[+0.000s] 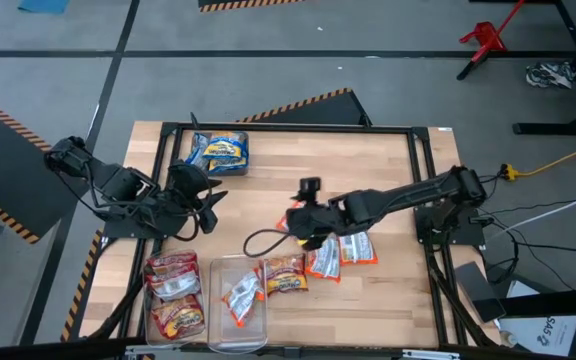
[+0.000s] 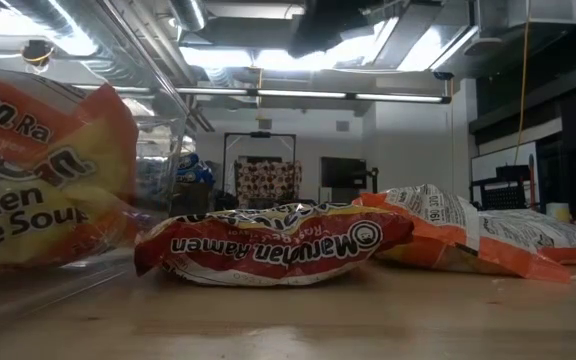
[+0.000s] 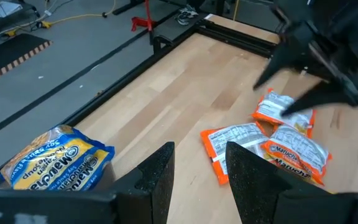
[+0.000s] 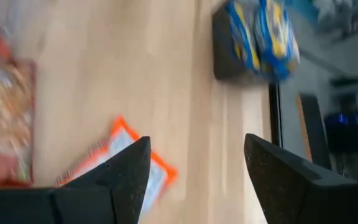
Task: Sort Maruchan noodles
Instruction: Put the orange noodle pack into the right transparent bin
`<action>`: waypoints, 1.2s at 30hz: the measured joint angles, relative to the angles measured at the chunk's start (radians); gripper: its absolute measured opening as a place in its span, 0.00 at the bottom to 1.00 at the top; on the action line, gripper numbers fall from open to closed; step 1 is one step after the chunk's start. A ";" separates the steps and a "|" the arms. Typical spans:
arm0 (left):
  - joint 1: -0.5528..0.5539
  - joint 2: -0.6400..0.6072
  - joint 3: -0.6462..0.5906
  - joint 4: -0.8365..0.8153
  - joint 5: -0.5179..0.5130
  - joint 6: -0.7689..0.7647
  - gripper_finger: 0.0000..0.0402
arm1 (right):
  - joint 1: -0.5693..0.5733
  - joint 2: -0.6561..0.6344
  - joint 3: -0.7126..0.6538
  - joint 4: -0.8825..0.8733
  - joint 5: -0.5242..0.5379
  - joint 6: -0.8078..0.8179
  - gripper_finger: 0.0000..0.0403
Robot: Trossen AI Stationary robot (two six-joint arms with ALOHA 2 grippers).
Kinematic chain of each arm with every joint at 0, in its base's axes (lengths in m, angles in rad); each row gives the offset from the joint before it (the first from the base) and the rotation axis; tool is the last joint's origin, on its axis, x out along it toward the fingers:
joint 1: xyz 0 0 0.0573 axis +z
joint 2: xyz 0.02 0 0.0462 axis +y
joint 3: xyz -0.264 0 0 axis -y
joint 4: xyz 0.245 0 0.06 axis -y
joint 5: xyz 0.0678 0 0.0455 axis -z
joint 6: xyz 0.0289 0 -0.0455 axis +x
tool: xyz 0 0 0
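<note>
High view: right gripper [image 1: 298,222] sits mid-table, just beside the loose row of orange packets [image 1: 340,250] and a red packet [image 1: 283,275]; whether it touches any of them I can't tell from above. Left gripper [image 1: 211,205] waits near the blue packets [image 1: 219,152] at the far left of the table [image 1: 368,170]. 2 clear bins at the near edge: left bin [image 1: 175,295] holds red packets, centre bin [image 1: 238,305] holds 1 orange-and-white packet. Low view: the red packet [image 2: 273,243] lies flat on the wood with an orange packet [image 2: 448,235] behind it, apart or touching I can't tell; the right gripper shows as a dark blur at the top, and the big packet at the frame edge is cut off. Left wrist view: left fingers [image 3: 157,171] stand part open with nothing between them; blue packets [image 3: 58,162] off to one side, the orange packets [image 3: 260,140] ahead, the right arm above them. Right wrist view: right fingers [image 4: 126,168] stand wide apart, empty, with an orange-edged packet [image 4: 123,158] under them. Risks: the packets are slick and crinkly, so a pinch on a loose edge could slip; neighbours lie so close that 1 grab could drag 2. Hard to read: this view is smeared, flavour print illegible, bin walls barely visible.
</note>
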 joint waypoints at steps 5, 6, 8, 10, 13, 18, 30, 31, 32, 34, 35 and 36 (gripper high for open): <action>0.000 0.002 0.000 0.001 0.000 0.002 0.34 | -0.034 -0.039 0.000 -0.164 0.000 0.080 0.60; 0.000 0.003 0.000 0.001 0.001 0.002 0.34 | -0.041 -0.047 0.000 -0.188 0.000 0.086 0.60; -0.002 0.004 0.000 0.001 0.004 0.001 0.34 | -0.054 -0.063 0.000 -0.229 0.000 0.095 0.60; -0.011 0.004 0.000 0.001 0.005 0.000 0.34 | -0.069 -0.079 0.000 -0.273 0.000 0.109 0.60; -0.020 0.004 0.000 0.001 0.007 0.000 0.34 | -0.089 -0.118 0.000 -0.333 0.000 0.145 0.60; -0.041 0.011 0.000 0.006 0.003 -0.001 0.34 | -0.109 -0.235 -0.070 -0.349 0.000 0.198 0.60; -0.061 0.058 0.001 0.034 -0.012 0.001 0.34 | -0.111 -0.623 -0.648 0.094 -0.345 0.279 0.60; -0.061 0.061 0.001 0.038 -0.013 0.002 0.34 | -0.111 -0.635 -0.696 0.131 -0.373 0.297 0.60; -0.061 0.064 0.001 0.036 -0.012 0.002 0.34 | -0.110 -0.644 -0.741 0.164 -0.394 0.319 0.60; -0.061 0.075 0.001 0.039 -0.012 0.002 0.34 | -0.111 -0.643 -0.822 0.231 -0.435 0.345 0.60; -0.060 0.079 0.001 0.040 -0.011 0.002 0.34 | -0.111 -0.641 -0.860 0.256 -0.453 0.347 0.60; -0.060 0.081 0.000 0.039 -0.011 0.003 0.34 | -0.109 -0.638 -0.893 0.279 -0.461 0.346 0.60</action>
